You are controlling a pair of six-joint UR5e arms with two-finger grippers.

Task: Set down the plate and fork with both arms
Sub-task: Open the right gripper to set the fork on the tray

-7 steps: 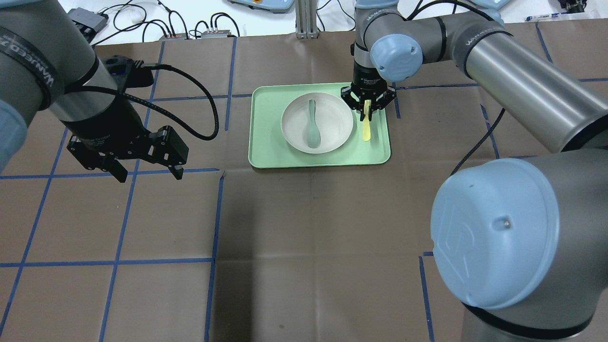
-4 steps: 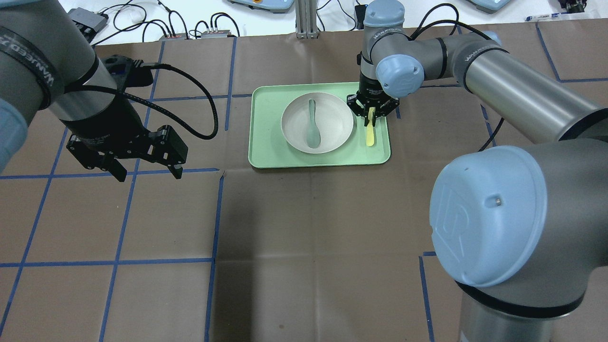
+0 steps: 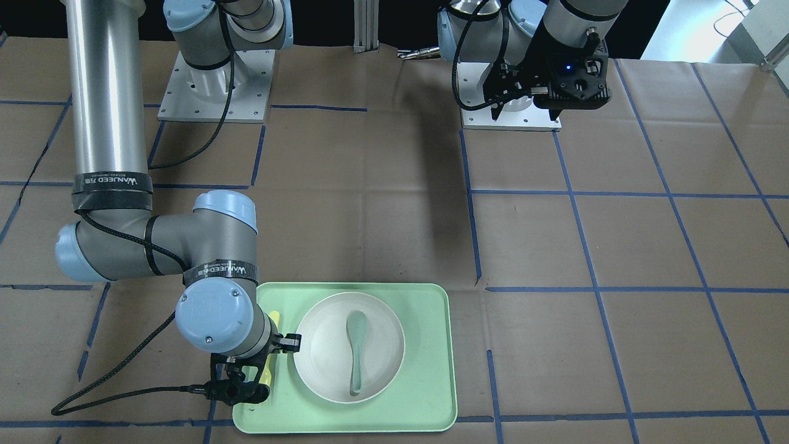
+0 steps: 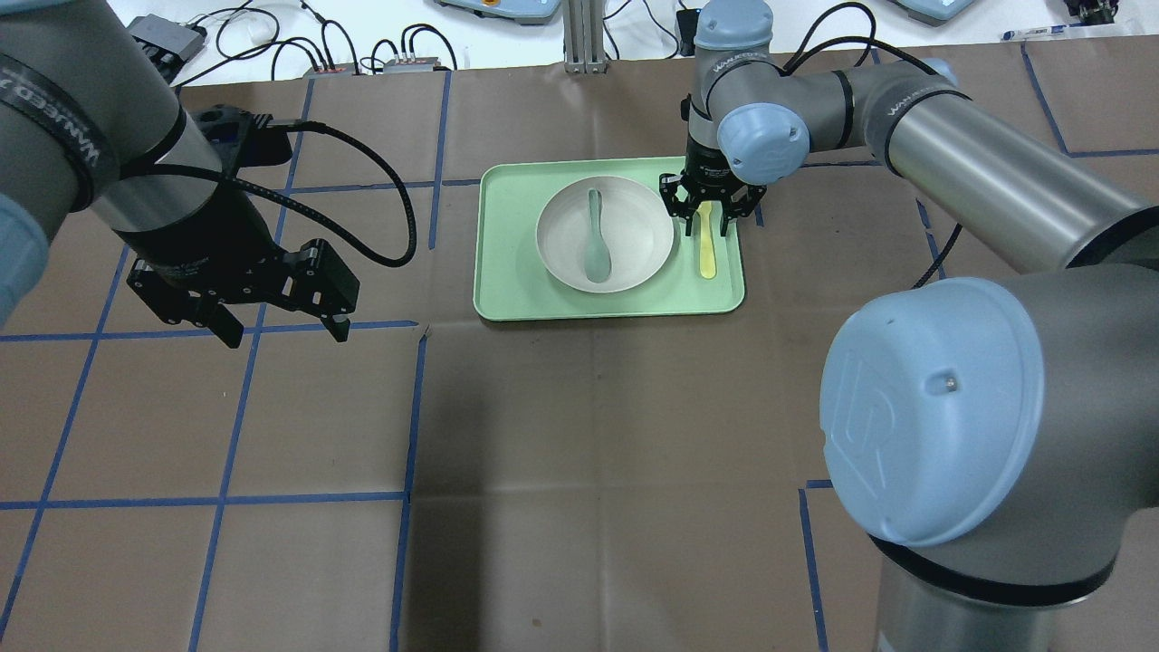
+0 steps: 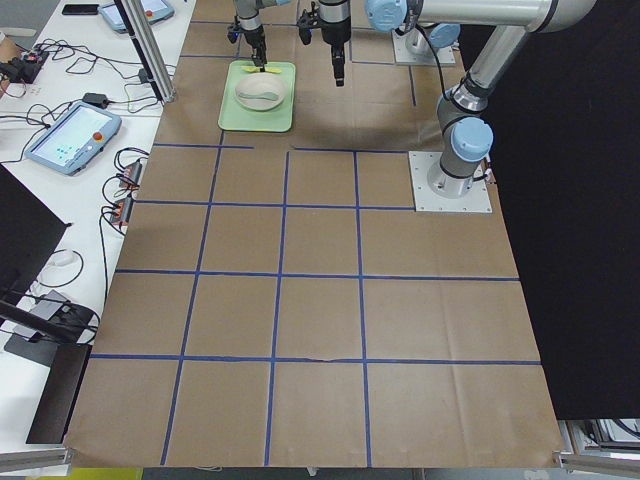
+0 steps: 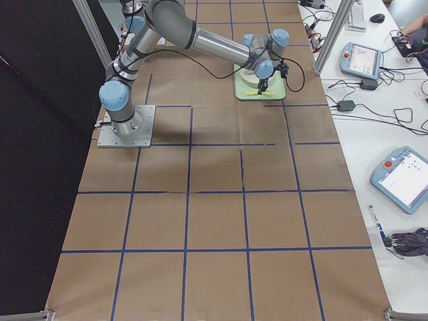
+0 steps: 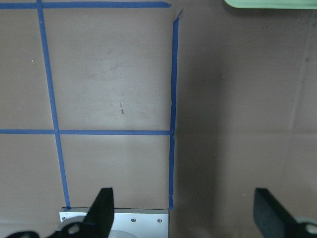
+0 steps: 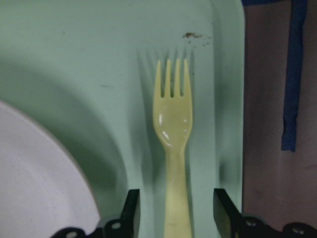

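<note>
The off-white plate (image 4: pixel 634 237) sits on the mint-green tray (image 4: pixel 507 272) with a grey-green spoon (image 4: pixel 595 237) in it. The pale-yellow fork (image 4: pixel 707 252) lies flat on the tray, to the right of the plate. My right gripper (image 4: pixel 704 215) is open and low over the fork's handle, one finger on each side. The right wrist view shows the fork (image 8: pixel 173 134) between the fingers (image 8: pixel 131 210), tines pointing away, not touching them. My left gripper (image 4: pixel 281 330) is open and empty above the bare table, far left of the tray. In the left wrist view its fingers (image 7: pixel 101 213) stand wide apart.
The table is covered in brown paper with blue tape lines (image 4: pixel 412 407). The tray's edge (image 7: pixel 270 4) shows at the top of the left wrist view. Cables and boxes (image 4: pixel 344 54) lie beyond the table's far edge. Both arm bases (image 3: pixel 212 86) are at the robot's side.
My right gripper came down with the fork, moved slightly right, and opened. The fork now lies flat on the tray. The left arm has not moved.
</note>
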